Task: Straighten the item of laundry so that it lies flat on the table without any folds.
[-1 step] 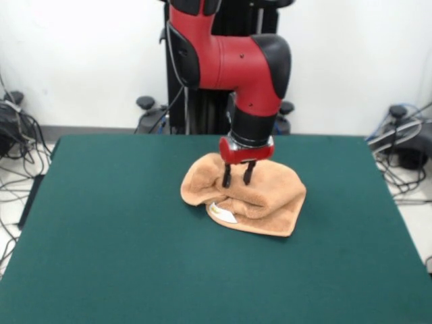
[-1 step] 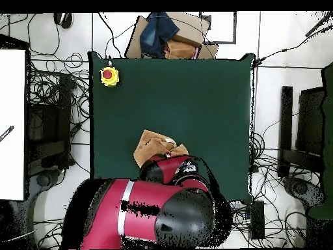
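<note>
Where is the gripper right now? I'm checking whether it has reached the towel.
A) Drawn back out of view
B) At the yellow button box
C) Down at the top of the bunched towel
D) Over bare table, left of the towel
C: in the front view the gripper has its fingertips down at the rumpled towel.

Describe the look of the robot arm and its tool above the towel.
The arm has glossy red rounded shells with black joint caps and a black wrist section. A black cable runs beside its upper part. Below a silver ring and a small red mount, the tool ends in two thin dark fingers.
</note>
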Controlling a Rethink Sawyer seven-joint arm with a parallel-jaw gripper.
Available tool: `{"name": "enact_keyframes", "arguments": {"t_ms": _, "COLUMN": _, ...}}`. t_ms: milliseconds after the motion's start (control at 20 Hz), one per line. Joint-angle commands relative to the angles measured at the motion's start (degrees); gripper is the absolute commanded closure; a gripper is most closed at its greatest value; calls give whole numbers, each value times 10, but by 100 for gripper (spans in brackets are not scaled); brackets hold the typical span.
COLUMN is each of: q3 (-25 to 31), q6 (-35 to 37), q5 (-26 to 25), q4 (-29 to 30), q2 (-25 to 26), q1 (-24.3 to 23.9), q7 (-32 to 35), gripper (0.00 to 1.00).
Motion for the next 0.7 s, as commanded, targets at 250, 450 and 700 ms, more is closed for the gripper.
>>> {"name": "enact_keyframes", "arguments": {"t_ms": 250, "q3": 39, "q6": -8, "q5": 4, "q4": -48, "q2": 31, "q1": 5, "q7": 72, "gripper": 100}}
{"name": "enact_keyframes", "arguments": {"t_ms": 450, "q3": 40, "q6": -5, "q5": 4, "q4": -47, "q2": 30, "q1": 3, "q7": 72, "gripper": 100}}
{"name": "enact_keyframes", "arguments": {"t_ms": 700, "q3": 48, "q6": 8, "q5": 8, "q4": -41, "q2": 22, "q1": -2, "q7": 71, "gripper": 100}}
